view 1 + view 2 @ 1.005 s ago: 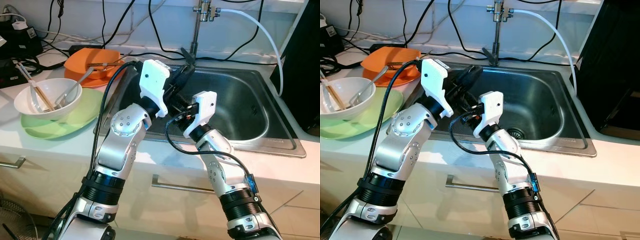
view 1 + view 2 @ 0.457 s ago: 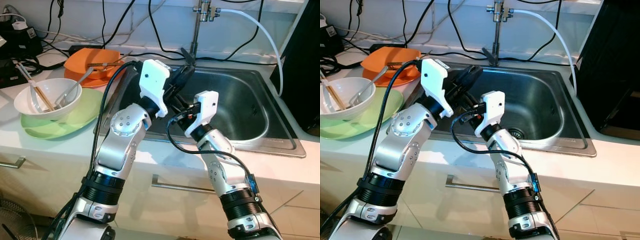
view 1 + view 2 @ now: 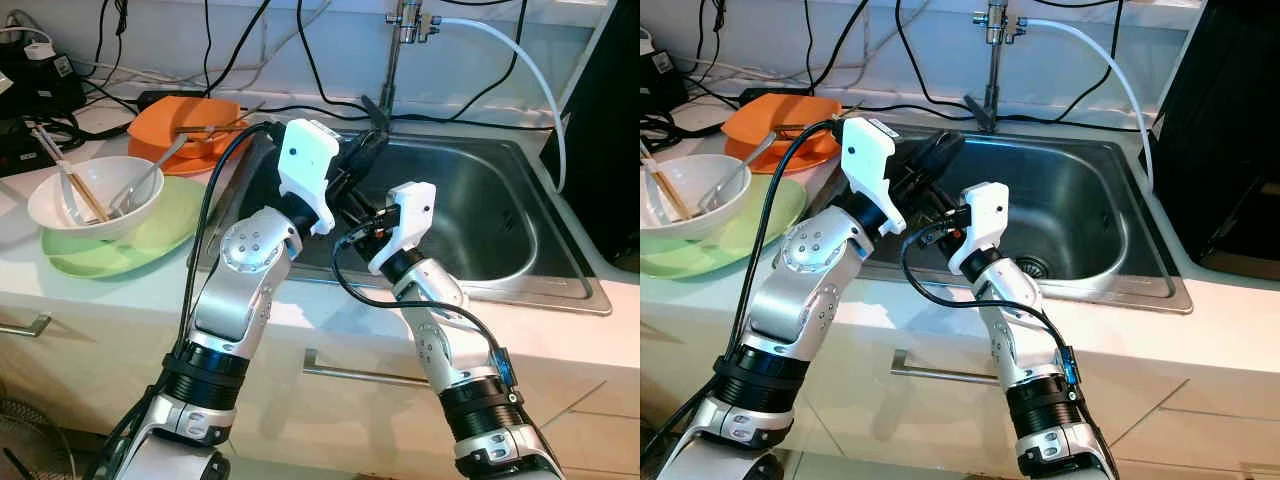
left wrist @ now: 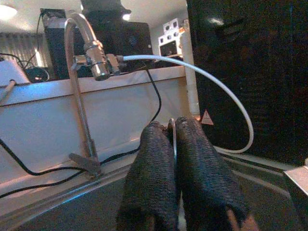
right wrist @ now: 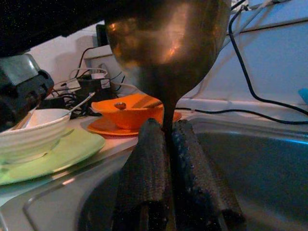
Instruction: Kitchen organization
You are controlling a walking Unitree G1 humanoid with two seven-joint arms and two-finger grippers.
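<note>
A metal spoon [image 5: 168, 33] hangs over the left part of the steel sink [image 3: 480, 230]. My right gripper [image 5: 166, 127] is shut on its handle, and the rounded bowl stands just past the fingertips. My left gripper [image 4: 173, 130] is shut too, with a thin metal edge of the spoon [image 4: 172, 139] pinched between its fingers. In the left eye view the left gripper [image 3: 365, 150] points toward the faucet [image 3: 392, 60]. The right gripper [image 3: 352, 212] reaches up just beneath it, so the spoon itself is hidden there.
On the counter to the left a white bowl [image 3: 60, 215] with chopsticks and a spoon sits on a green plate [image 3: 150, 240]. Behind it is an orange dish [image 3: 185, 125] with utensils. Black cables run along the back wall. A white hose [image 3: 520, 50] arcs from the faucet.
</note>
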